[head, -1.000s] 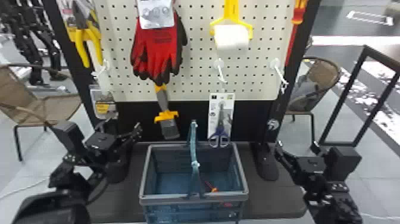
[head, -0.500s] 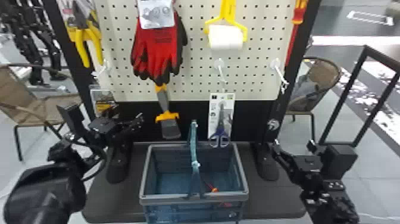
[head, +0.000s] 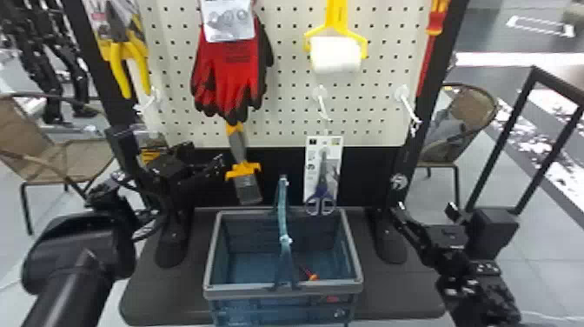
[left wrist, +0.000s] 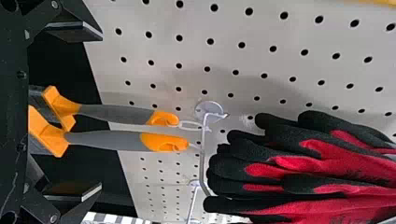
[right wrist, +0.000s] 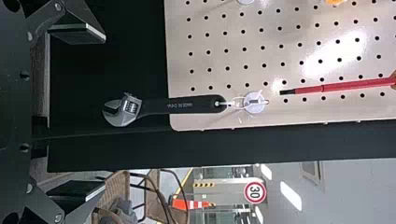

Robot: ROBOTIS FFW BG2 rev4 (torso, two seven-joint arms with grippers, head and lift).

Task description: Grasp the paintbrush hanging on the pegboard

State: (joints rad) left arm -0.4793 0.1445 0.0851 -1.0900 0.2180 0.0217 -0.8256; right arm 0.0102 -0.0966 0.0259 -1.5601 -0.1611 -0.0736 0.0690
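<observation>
The paintbrush point(head: 241, 170) hangs on the pegboard point(head: 373, 108) under the red gloves point(head: 230, 69); it has a grey handle and a yellow collar. In the left wrist view two such grey-and-orange brushes point(left wrist: 112, 126) hang from one white hook point(left wrist: 208, 114). My left gripper point(head: 214, 167) is open just left of the brush, level with its yellow collar. Seen from the left wrist, the gripper point(left wrist: 93, 109) has its fingers on either side of the brush heads, not touching them. My right gripper point(head: 399, 215) stands open low at the right.
A grey basket point(head: 208, 256) with an upright blue handle sits on the black table below the board. Packaged scissors point(head: 321, 178), yellow pliers point(head: 124, 56), a yellow roller point(head: 335, 48) and a red screwdriver point(head: 428, 52) hang nearby. A black wrench point(right wrist: 163, 106) hangs before the right gripper point(right wrist: 100, 112).
My left arm has risen and moved right, bringing its gripper up beside the paintbrush. The right arm has stayed put.
</observation>
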